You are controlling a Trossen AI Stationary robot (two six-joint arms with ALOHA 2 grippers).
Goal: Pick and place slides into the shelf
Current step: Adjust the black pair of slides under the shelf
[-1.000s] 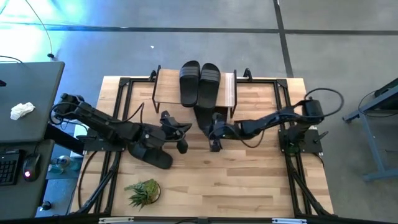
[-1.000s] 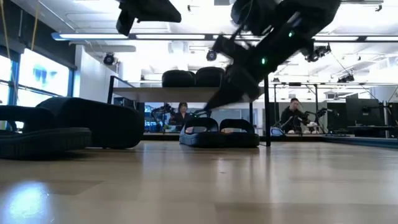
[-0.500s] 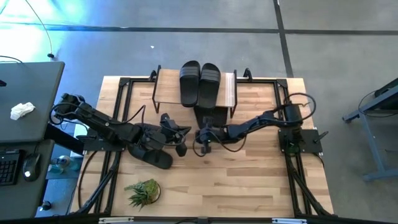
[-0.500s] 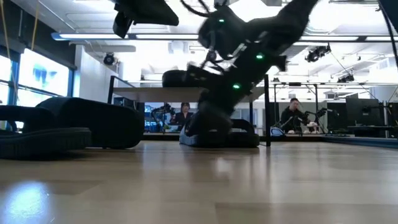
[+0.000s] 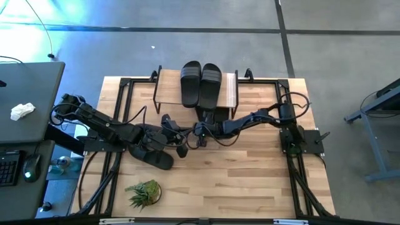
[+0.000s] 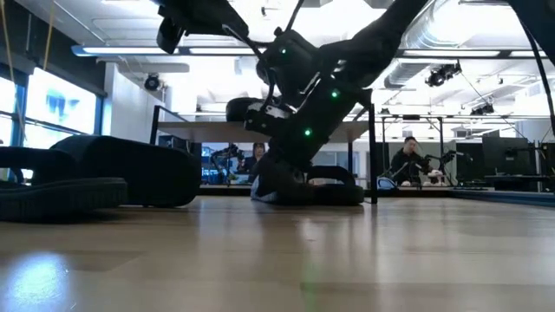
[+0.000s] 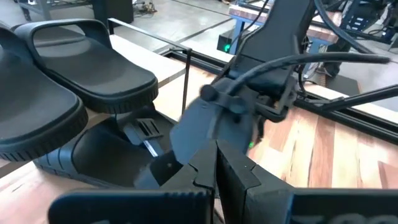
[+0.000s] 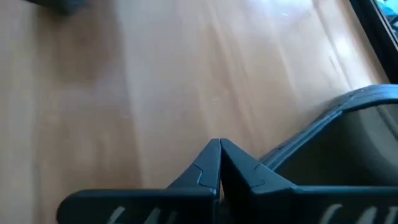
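It was a robotics lab or workshop with an open-plan look. A wooden table [image 5: 250, 175] stood on a grey concrete floor [image 5: 187, 44], with a desk carrying a keyboard [image 5: 9, 165] beside it. Beyond it, ceiling strip lights [image 6: 486, 53], exposed ducting and a seated person [image 6: 408, 162] at workstations showed.

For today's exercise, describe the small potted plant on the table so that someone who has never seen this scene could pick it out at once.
Start at the wooden table seen from above and go to its near edge on the left arm's side. There, below the loose black slides, sits the potted plant. It is the only green, leafy thing on the table.
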